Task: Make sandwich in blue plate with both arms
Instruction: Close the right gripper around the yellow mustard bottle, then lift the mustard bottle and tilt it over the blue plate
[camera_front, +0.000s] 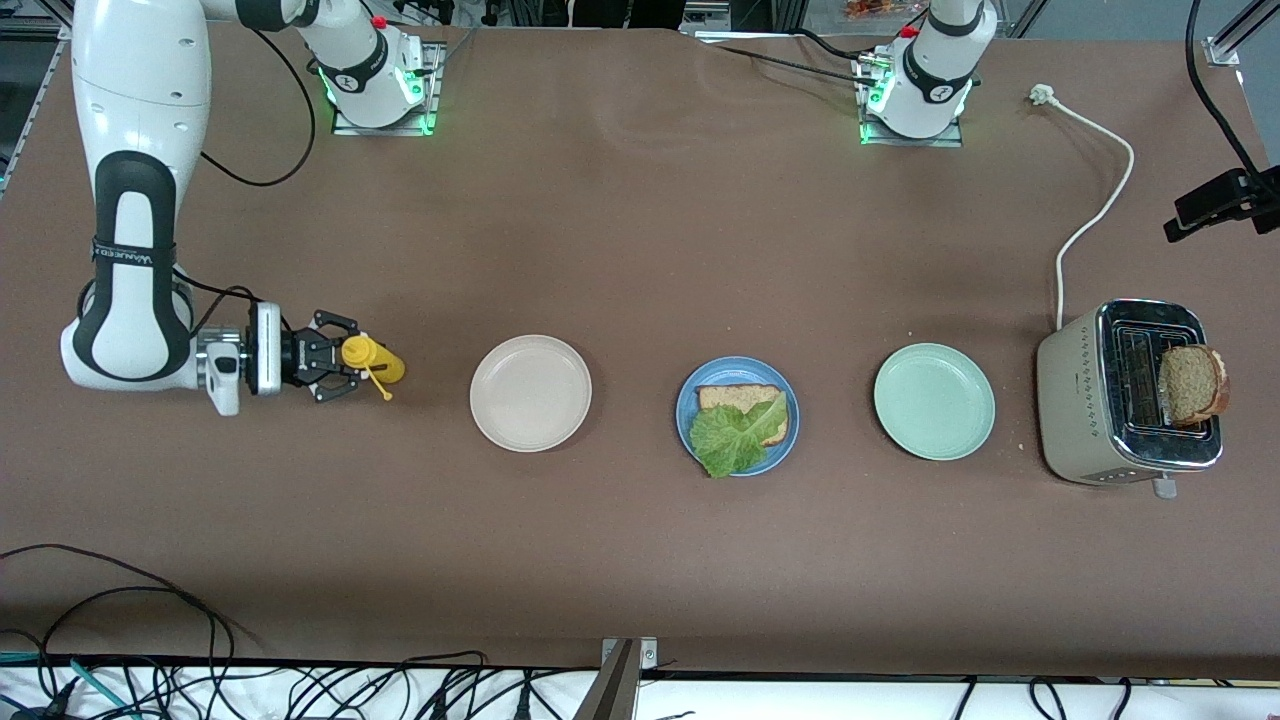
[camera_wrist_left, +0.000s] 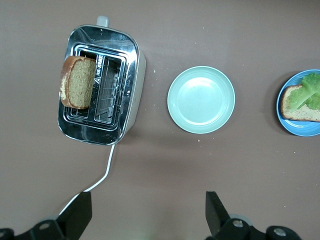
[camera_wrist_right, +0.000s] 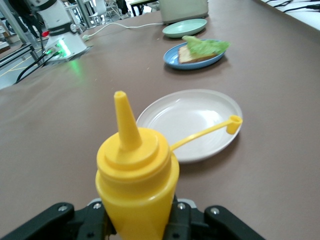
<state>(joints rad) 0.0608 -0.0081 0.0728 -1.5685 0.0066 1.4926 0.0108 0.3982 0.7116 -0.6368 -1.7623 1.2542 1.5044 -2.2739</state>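
The blue plate (camera_front: 688, 400) sits mid-table with one brown bread slice (camera_front: 735, 397) on it and a green lettuce leaf (camera_front: 730, 440) on top. A second bread slice (camera_front: 1190, 383) sticks out of the toaster (camera_front: 1090, 410) at the left arm's end. My right gripper (camera_front: 345, 358) is at the right arm's end, shut on a tilted yellow squeeze bottle (camera_wrist_right: 137, 185) whose cap hangs open on its strap. My left gripper (camera_wrist_left: 149, 212) is open and holds nothing. It hangs over bare table near the toaster (camera_wrist_left: 125, 100) and its bread (camera_wrist_left: 79, 82).
A beige plate (camera_front: 530, 392) lies between the bottle and the blue plate. A pale green plate (camera_front: 934, 401) lies between the blue plate and the toaster. The toaster's white cord (camera_front: 1095, 215) runs toward the left arm's base.
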